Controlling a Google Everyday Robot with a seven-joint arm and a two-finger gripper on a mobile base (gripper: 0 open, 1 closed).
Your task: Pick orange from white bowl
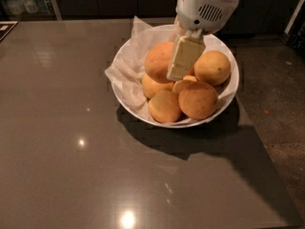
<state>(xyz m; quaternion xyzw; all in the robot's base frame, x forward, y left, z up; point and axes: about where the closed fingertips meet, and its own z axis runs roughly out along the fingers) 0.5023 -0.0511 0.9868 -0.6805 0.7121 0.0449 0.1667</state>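
The white bowl [228,97], lined with crumpled white paper, sits on the dark table and holds several oranges. My gripper [169,71] reaches down into the bowl from the upper right. One cream finger [185,56] lies against the right side of the orange [155,60], the largest fruit, at the bowl's back left. The other finger is hidden behind it. The gripper is shut on the orange, which sits raised above the fruits beneath it.
Other oranges lie in the bowl at right [212,67], front right [198,100], front [164,107] and left [151,86]. The grey table [71,151] extends left and forward. A rougher dark floor [281,104] lies to the right.
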